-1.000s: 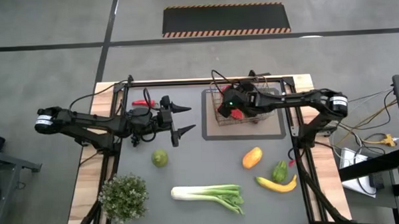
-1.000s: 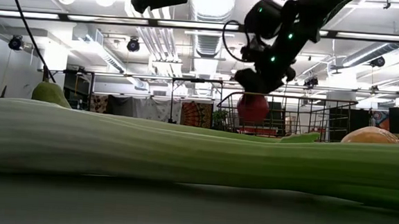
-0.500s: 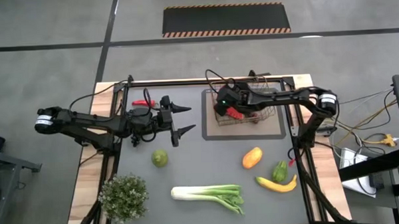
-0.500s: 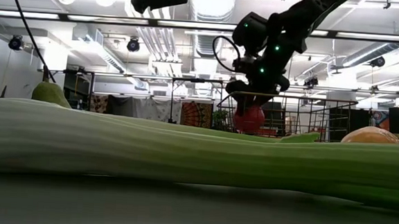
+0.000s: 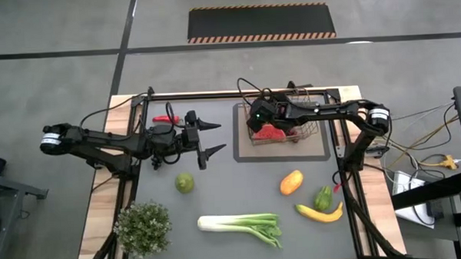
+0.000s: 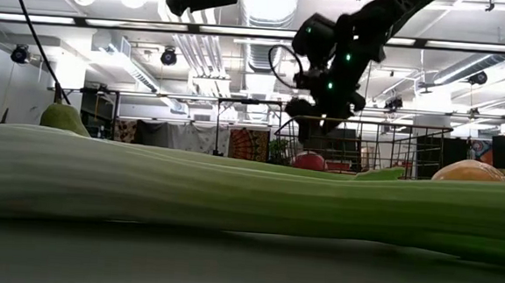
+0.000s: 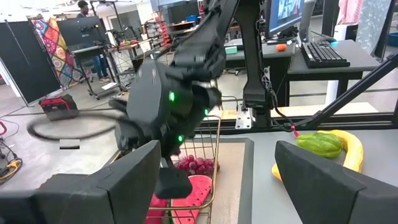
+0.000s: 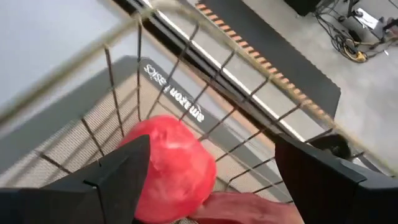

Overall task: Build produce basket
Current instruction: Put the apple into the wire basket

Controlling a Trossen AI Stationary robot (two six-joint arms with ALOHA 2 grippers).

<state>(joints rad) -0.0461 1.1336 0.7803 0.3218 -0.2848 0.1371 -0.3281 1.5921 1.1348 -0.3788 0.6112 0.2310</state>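
My right gripper hangs with fingers spread wide and empty over the basket at the worktop's far edge. A red apple lies inside. My left gripper, open and empty, waits near the left edge, beside the pear.

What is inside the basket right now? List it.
Inside the basket: a red apple, purple grapes and a watermelon slice. The open right tool hangs over it and covers part of the contents from above.
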